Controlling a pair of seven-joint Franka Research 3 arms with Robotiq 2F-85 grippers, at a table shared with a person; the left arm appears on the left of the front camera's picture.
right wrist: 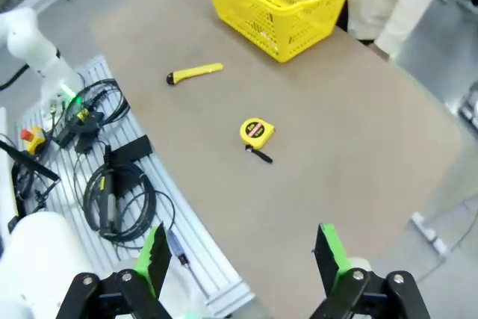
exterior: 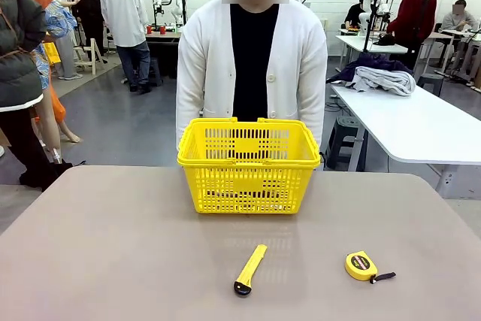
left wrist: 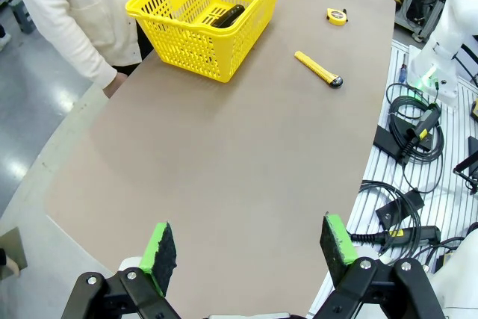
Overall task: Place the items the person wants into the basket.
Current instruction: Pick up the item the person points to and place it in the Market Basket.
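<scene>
The yellow basket (exterior: 249, 165) stands at the table's far middle, right in front of the person (exterior: 252, 65) in a white cardigan. Seen from the left wrist, the basket (left wrist: 179, 24) holds a black stapler (left wrist: 227, 16); a pen or marker cannot be made out. The basket (right wrist: 272, 5) is also in the right wrist view, with the person's sleeve (right wrist: 396, 5) beside it. My left gripper (left wrist: 250, 248) is open, high over the table's near left corner. My right gripper (right wrist: 243, 255) is open too, high above the table's right edge. Nothing is between either pair of fingers.
A yellow utility knife (exterior: 250, 268) lies at the near middle of the table and a round yellow tape measure (exterior: 364, 266) to its right. Cables and boxes (left wrist: 407, 184) lie on the rack along the robot's side. A white table (exterior: 421, 122) stands beyond at the right.
</scene>
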